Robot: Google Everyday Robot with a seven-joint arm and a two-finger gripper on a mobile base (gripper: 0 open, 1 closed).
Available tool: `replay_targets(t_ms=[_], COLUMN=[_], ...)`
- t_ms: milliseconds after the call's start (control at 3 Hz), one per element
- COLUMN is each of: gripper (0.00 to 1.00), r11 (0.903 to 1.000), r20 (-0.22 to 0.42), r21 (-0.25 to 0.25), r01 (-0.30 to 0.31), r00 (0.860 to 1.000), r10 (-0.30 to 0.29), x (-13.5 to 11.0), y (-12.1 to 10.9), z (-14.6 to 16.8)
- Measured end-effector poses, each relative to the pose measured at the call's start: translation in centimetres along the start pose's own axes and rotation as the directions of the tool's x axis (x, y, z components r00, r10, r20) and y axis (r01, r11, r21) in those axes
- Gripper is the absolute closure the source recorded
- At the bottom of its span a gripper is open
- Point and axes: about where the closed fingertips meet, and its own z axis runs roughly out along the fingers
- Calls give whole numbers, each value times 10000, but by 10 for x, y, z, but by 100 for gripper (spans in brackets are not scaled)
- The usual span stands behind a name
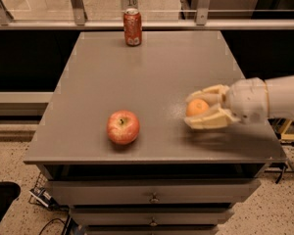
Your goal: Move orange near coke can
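Observation:
The small orange point(197, 107) sits between the two cream fingers of my gripper point(188, 111), which reaches in from the right over the right front part of the grey table point(152, 67). The gripper is shut on the orange and holds it a little above the tabletop, with a shadow beneath it. The red coke can point(132, 27) stands upright at the far edge of the table, left of centre, well away from the gripper.
A red-yellow apple point(123, 127) with a stem lies near the table's front edge, left of the gripper. Drawers sit below the tabletop. A metal rail and posts point(78, 4) run behind the far edge.

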Motion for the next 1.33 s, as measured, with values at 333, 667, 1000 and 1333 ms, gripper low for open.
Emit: replay_targets(t_ms=[333, 667, 1000, 1333], gripper=[100, 100, 100, 100], r11=[9996, 9997, 9922, 9777], r20=[-371, -252, 137, 506], r21=[-50, 161, 1229, 2033], r01=[277, 207, -201, -533], r00=[9989, 9995, 9997, 9978], r10=[-278, -203, 185, 439], x=[-52, -87, -101, -98], y=[-50, -95, -149, -184], z=[37, 84, 111, 121])
